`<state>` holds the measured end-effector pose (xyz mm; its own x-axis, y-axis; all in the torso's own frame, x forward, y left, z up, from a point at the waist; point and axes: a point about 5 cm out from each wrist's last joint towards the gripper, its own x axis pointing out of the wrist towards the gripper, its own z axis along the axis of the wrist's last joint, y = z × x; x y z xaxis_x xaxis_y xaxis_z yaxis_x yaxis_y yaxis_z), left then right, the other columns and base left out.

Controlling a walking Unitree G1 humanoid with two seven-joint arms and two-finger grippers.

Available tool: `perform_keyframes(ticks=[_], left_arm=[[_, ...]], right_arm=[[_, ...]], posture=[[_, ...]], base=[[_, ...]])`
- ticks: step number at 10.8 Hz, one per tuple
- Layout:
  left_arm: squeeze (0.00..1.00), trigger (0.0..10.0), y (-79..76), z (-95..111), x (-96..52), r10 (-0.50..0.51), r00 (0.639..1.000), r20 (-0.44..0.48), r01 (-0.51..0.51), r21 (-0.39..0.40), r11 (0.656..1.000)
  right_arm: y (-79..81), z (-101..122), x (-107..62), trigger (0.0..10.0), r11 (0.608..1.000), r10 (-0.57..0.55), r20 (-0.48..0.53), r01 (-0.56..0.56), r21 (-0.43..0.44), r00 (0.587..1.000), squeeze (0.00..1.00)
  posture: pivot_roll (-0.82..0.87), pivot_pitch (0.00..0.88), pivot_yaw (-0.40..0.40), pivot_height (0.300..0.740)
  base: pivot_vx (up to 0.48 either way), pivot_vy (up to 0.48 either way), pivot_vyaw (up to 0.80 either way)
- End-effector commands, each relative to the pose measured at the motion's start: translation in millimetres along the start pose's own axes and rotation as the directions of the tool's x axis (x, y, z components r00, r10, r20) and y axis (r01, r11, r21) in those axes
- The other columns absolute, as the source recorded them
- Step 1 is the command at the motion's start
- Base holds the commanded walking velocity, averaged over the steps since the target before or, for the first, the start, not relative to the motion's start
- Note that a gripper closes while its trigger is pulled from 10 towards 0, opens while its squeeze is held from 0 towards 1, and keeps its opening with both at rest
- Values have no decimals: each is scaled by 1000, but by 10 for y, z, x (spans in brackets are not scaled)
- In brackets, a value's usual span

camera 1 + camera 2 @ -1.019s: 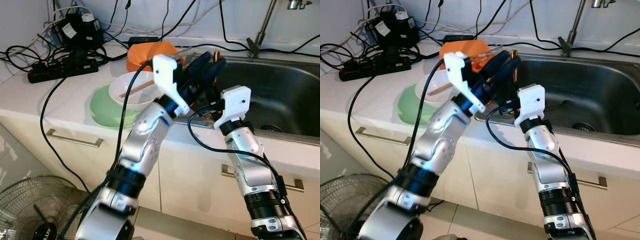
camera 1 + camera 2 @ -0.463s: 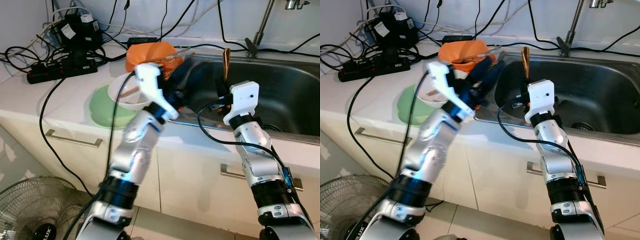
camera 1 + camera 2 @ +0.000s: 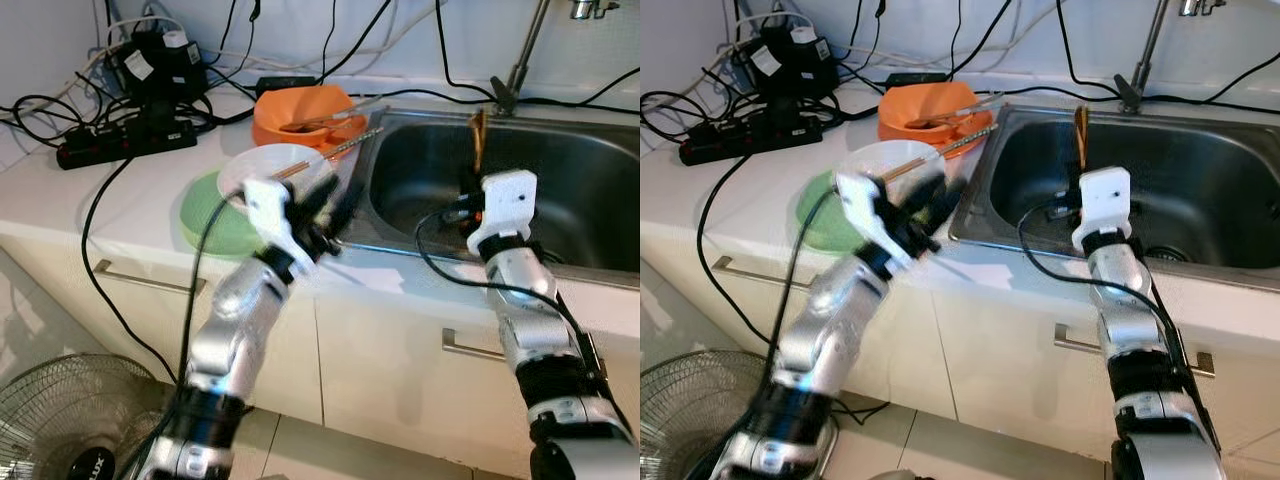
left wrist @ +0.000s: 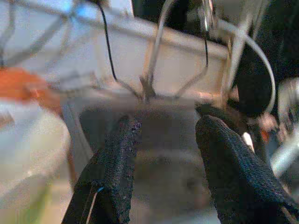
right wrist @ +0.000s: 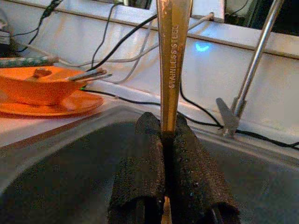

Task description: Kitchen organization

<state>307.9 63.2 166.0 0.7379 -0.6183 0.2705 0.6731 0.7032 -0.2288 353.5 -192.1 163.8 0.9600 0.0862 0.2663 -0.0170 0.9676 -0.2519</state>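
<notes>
The right tool [image 5: 164, 140] is clamped on a flat golden stainless-steel utensil handle [image 5: 172, 56], holding it upright over the steel sink basin [image 3: 590, 190]. The left tool [image 4: 163, 154] is spread wide with nothing between its fingers, above the white worktop [image 3: 70, 200] edge near a white bowl [image 3: 275, 165] on a green plate [image 3: 205, 220].

There were four dishes on the counter: one orange bowl [image 3: 300, 108] on an orange plate, one white bowl [image 3: 270, 172], and one green plate [image 3: 205, 215] under the white bowl. One stainless-steel utensil [image 5: 172, 56] stood upright over the one steel sink [image 3: 580, 180], one faucet [image 3: 520, 60] rose behind it, and at least two chopsticks [image 3: 335, 150] lay across the bowls. Two drawer handles [image 3: 145, 278] showed on the cabinet front, one black power strip [image 3: 125, 140] sat among tangled cables whose number could not be told, and one fan [image 3: 60, 420] stood on the floor.
</notes>
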Motion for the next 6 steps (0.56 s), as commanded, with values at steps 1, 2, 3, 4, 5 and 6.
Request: perform_keyframes(ticks=[1,2,3,4,5,6], left_arm=[[0,10000,-2,-92,-39,-16,998,-60,17,23,1000],[0,10000,-11,-131,-50,-27,996,-83,30,39,999],[0,10000,-14,-182,-54,-29,994,-109,36,59,998],[0,10000,-20,-234,-52,-31,991,-129,41,74,996],[0,10000,-31,-288,-51,-33,989,-146,46,90,995],[0,10000,-2,-371,-46,-1,987,-159,22,129,991]], right_arm=[[-73,31,50,10000,999,-32,16,33,-15,999,0],[-83,39,68,10000,999,-36,21,36,-19,999,0],[-94,56,85,10000,999,-43,31,44,-19,999,0],[-110,57,106,10000,998,-60,30,60,-6,998,0],[-118,45,119,10000,997,-71,29,71,-1,997,0],[-125,33,135,10000,996,-94,28,94,8,995,0]], posture=[[43,0,94,740],[43,0,94,740],[44,0,95,740],[42,0,94,740],[45,0,94,740],[47,0,91,740]], base=[[0,0,0],[0,0,0],[0,0,0],[0,0,0],[0,0,0],[0,0,0]])
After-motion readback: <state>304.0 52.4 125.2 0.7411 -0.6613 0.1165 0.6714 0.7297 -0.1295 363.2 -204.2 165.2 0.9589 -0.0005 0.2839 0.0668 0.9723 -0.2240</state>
